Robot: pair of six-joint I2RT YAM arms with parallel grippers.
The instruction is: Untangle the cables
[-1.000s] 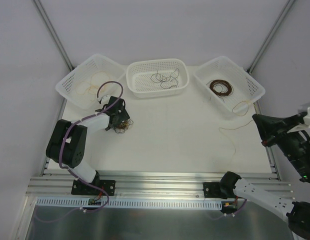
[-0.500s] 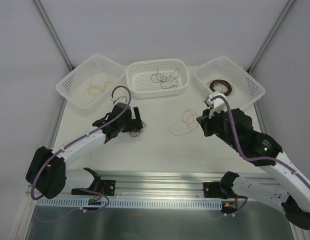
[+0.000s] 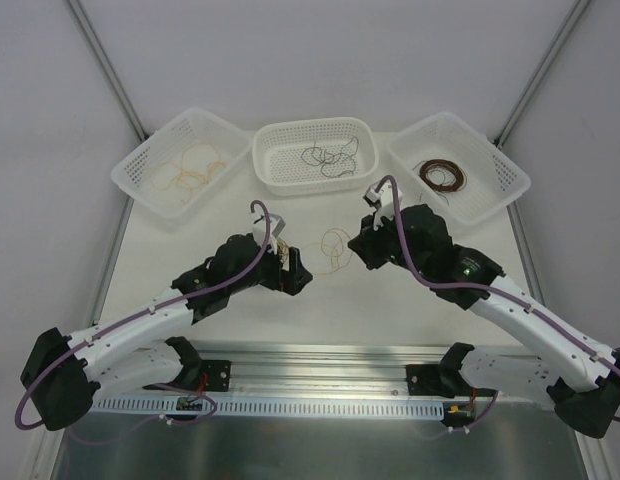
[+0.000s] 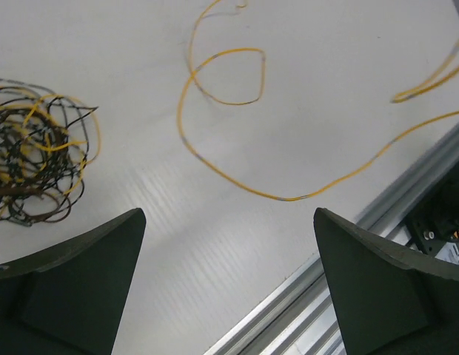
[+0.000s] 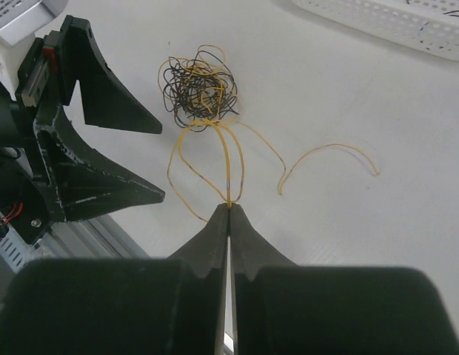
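A white table [image 3: 350,310] is carrying three white lattice baskets along its far edge, close together. The left basket [image 3: 150,146] is sitting turned at an angle, the middle basket [image 3: 315,186] is lying square, and the right basket [image 3: 492,147] is sitting turned the other way. An aluminium rail [image 3: 320,362] is running along the near edge. A basket wall [image 5: 392,18], probably the middle one's, is showing in the right wrist view.

Fixed view high overhead, looking down — two close wrist views angled down, both onto the cables [image 5: 198,89]
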